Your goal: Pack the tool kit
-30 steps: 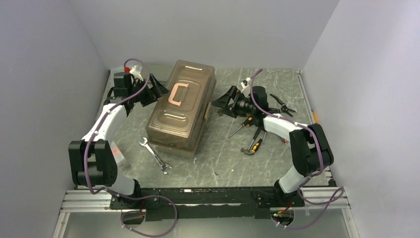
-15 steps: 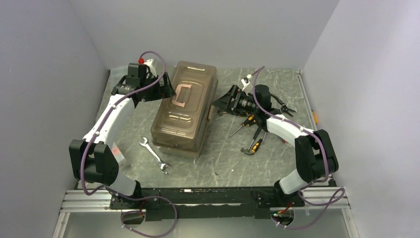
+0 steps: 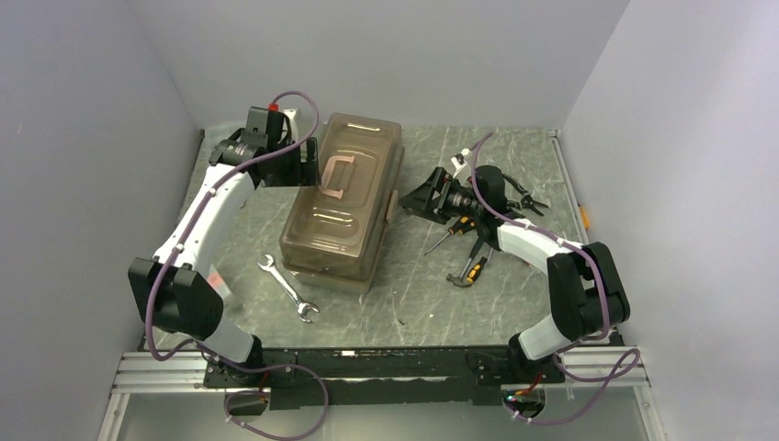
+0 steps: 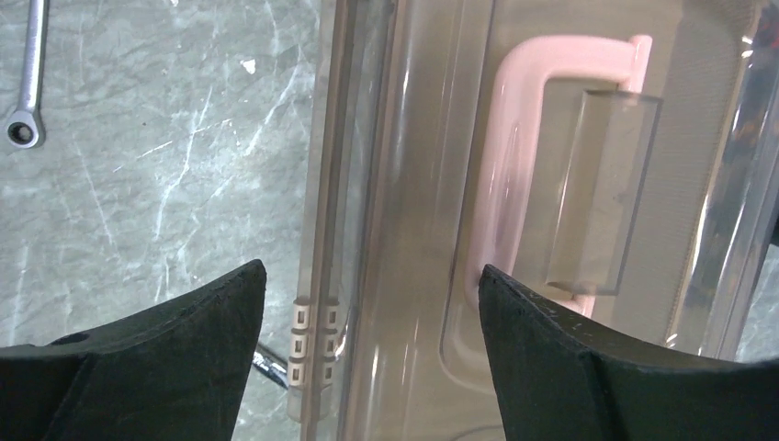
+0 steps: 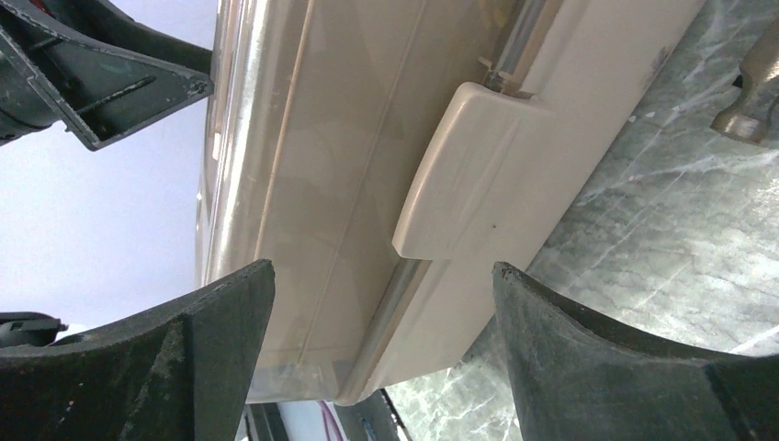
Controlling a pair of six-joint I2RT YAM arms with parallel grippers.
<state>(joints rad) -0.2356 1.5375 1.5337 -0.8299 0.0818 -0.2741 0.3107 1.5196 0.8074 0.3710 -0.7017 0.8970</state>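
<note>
The tan-brown toolbox (image 3: 342,216) lies shut in the middle of the table, its pink handle (image 3: 336,175) flat on the smoky lid. My left gripper (image 3: 308,170) hovers open over the lid's left edge; in the left wrist view the left gripper (image 4: 369,271) straddles the lid hinge (image 4: 310,340), and the handle (image 4: 519,138) lies by the right finger. My right gripper (image 3: 409,197) stands open at the box's right side; the right wrist view shows the right gripper (image 5: 383,268) facing the side latch (image 5: 468,165), apart from it. The wrench (image 3: 287,288) lies at the front left.
Black-orange screwdrivers (image 3: 450,234), a hammer (image 3: 468,274) and pliers (image 3: 524,195) lie on the table under and behind my right arm. The hammer head (image 5: 749,101) shows at the right wrist view's edge. Grey walls close in the left, back and right.
My left gripper has turned at the lid's left edge near the handle. The toolbox has turned slightly. My right gripper has drawn back a little to the right.
</note>
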